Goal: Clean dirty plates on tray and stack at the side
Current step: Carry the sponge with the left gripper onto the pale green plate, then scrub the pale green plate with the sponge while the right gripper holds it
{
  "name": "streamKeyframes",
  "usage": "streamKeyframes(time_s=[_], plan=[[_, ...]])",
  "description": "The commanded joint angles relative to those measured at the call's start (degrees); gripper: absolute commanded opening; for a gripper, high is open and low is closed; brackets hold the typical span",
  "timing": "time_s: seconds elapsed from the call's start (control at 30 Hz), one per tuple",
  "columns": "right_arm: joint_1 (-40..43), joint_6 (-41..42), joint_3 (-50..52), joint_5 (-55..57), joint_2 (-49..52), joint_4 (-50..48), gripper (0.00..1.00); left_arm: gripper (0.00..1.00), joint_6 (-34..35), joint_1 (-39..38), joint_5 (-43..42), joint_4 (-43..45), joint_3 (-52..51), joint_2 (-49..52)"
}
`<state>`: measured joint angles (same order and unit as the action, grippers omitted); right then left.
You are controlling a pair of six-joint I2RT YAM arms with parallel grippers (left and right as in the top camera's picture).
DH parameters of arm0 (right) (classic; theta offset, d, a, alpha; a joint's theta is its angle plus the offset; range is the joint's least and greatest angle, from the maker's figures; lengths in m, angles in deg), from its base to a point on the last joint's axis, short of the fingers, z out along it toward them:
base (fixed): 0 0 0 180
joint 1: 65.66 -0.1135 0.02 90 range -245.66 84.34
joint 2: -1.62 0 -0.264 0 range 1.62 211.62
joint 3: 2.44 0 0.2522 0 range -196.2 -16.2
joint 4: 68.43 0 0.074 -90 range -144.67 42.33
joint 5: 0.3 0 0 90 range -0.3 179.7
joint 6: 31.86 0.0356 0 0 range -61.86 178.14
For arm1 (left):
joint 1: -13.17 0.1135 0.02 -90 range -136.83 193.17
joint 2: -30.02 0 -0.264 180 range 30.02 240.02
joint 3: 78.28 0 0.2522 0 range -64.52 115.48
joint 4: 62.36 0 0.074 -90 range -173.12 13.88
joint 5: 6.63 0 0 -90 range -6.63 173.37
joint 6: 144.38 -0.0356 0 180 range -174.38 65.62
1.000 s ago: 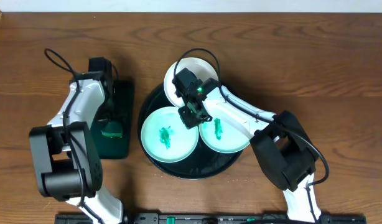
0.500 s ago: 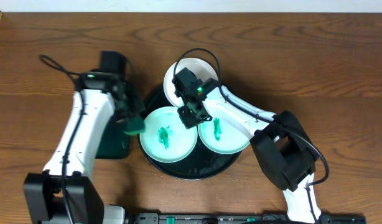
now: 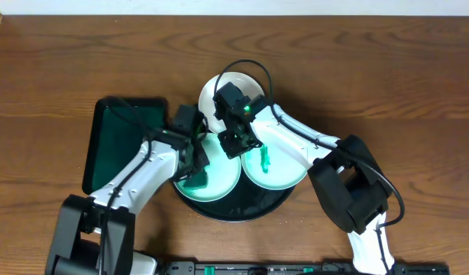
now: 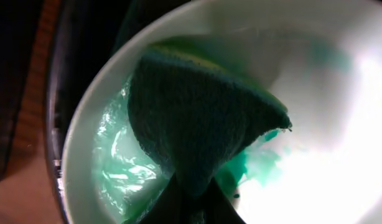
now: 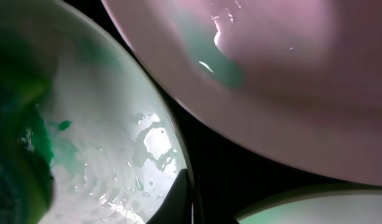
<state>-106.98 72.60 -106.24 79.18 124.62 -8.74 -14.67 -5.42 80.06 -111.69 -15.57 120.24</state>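
Note:
The black tray holds three white plates. My left gripper is shut on a dark green sponge and presses it on the front-left plate, whose inside is wet and smeared green. My right gripper is shut on that plate's rim at its back right edge. The front-right plate has a green smear at its centre. The back plate lies partly under my right arm and shows a faint green patch in the right wrist view.
A rectangular dark-green tray lies left of the black tray, with nothing visible on it. Brown wooden table surrounds both trays. My right arm crosses over the black tray's middle, my left arm only over its left side.
My left arm has swung right from the dark-green tray, carrying the sponge onto the front-left plate. My right gripper has stayed at that plate's rim.

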Motion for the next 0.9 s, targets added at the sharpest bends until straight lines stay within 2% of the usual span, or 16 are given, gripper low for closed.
streamKeyframes(time_s=[0.0, 0.03, 0.1, 0.17, 0.27, 0.33, 0.4, 0.43, 0.5, 0.57, 0.63, 0.7, 0.8, 0.83, 0.87], plan=[[-0.6, 0.1, -0.2, -5.6, 0.9, -0.3, 0.01, 0.07, 1.6, -1.8, 2.2, 1.9, -3.8, 0.0], [-0.6, 0.1, -0.2, -5.6, 0.9, -0.3, 0.01, 0.07, 1.1, -2.4, 1.0, 2.2, -3.9, 0.0], [-0.6, 0.1, -0.2, -5.6, 0.9, -0.3, 0.01, 0.07, -7.4, -3.5, -7.2, 6.1, -3.9, 0.0], [-0.7, 0.1, -0.2, -5.6, 0.9, -0.4, 0.01, 0.07, -13.0, -4.3, -13.7, 9.2, -3.8, 0.0], [-0.7, 0.1, -0.2, -5.6, 0.9, -0.5, 0.01, 0.07, -13.1, -4.2, -13.6, 9.9, -3.8, 0.0], [-0.7, 0.1, -0.2, -5.6, 0.9, -0.5, 0.01, 0.07, -10.1, -3.6, -9.5, 10.1, -3.8, 0.0], [-0.7, 0.0, -0.2, -5.6, 0.9, -0.5, 0.01, 0.07, 1.0, -3.3, 4.9, 6.8, -3.7, 0.0], [-0.7, 0.1, -0.2, -5.6, 0.9, -0.5, 0.01, 0.07, 3.3, -3.4, 9.3, 4.5, -3.2, 0.0], [-0.7, 0.1, -0.2, -5.6, 0.9, -0.6, 0.01, 0.07, 5.5, -3.4, 12.4, -0.6, -2.6, 0.0], [-0.7, 0.1, -0.2, -5.6, 0.9, -0.7, 0.01, 0.07, 4.9, -3.5, 8.6, -2.8, -2.6, 0.0], [-0.7, 0.1, -0.2, -5.6, 0.9, -0.7, 0.01, 0.07, -4.3, -3.5, -6.9, -0.5, -2.6, 0.0], [-0.7, 0.1, -0.2, -5.6, 0.9, -0.8, 0.01, 0.07, -10.2, -3.5, -17.6, 3.5, -2.6, 0.0], [-0.7, 0.1, -0.2, -5.6, 0.9, -0.8, 0.01, 0.07, -10.5, -3.5, -17.5, 7.2, -2.6, 0.0], [-0.7, 0.1, -0.2, -5.6, 0.9, -0.8, 0.01, 0.07, -10.1, -3.5, -14.8, 8.2, -2.6, 0.0], [-0.7, 0.1, -0.2, -5.6, 0.9, -0.7, 0.01, 0.07, -8.5, -3.5, -8.6, 8.8, -2.4, 0.0]])
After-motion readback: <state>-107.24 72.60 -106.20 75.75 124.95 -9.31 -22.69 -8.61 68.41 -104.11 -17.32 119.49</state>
